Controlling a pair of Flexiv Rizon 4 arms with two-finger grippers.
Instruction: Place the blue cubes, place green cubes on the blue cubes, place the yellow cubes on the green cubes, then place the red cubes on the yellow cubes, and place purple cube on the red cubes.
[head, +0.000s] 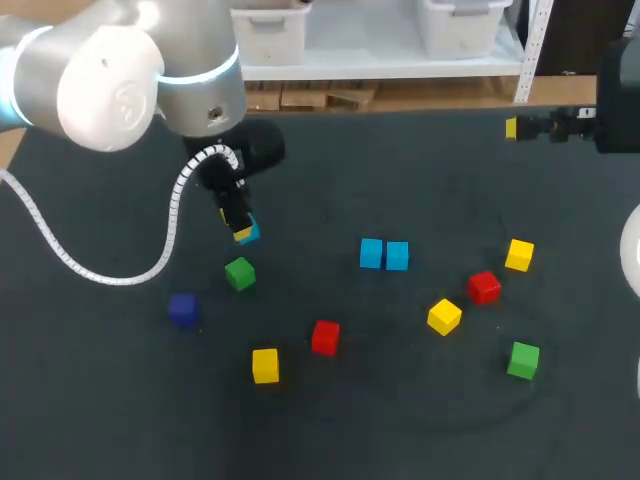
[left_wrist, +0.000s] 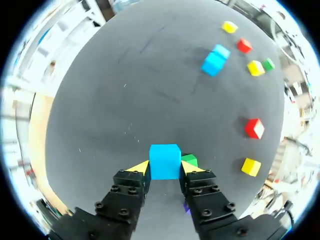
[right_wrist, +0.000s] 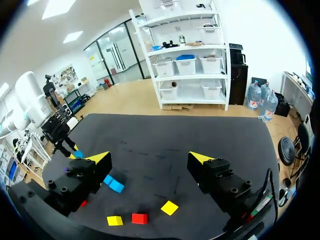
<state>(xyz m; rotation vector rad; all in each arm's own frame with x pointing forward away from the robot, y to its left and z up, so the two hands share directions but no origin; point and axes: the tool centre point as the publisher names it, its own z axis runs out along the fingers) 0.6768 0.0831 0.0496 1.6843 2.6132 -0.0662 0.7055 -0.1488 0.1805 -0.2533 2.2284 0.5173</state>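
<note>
My left gripper (left_wrist: 165, 169) is shut on a light blue cube (left_wrist: 165, 161), held a little above the table at the left (head: 246, 233). Just to the near side of it lie a green cube (head: 239, 273) and a purple cube (head: 182, 309). Two more blue cubes (head: 384, 254) sit side by side at the table's middle. Around them lie a red cube (head: 325, 337), a yellow cube (head: 265, 365), another yellow (head: 444, 316), another red (head: 484, 287), a third yellow (head: 519, 254) and a second green (head: 523, 359). My right gripper (right_wrist: 150, 161) hangs open and empty, high over the far right edge.
The dark table mat (head: 420, 180) is bare across its far half and along the near edge. The left arm's white cable (head: 120, 275) loops over the table's left side.
</note>
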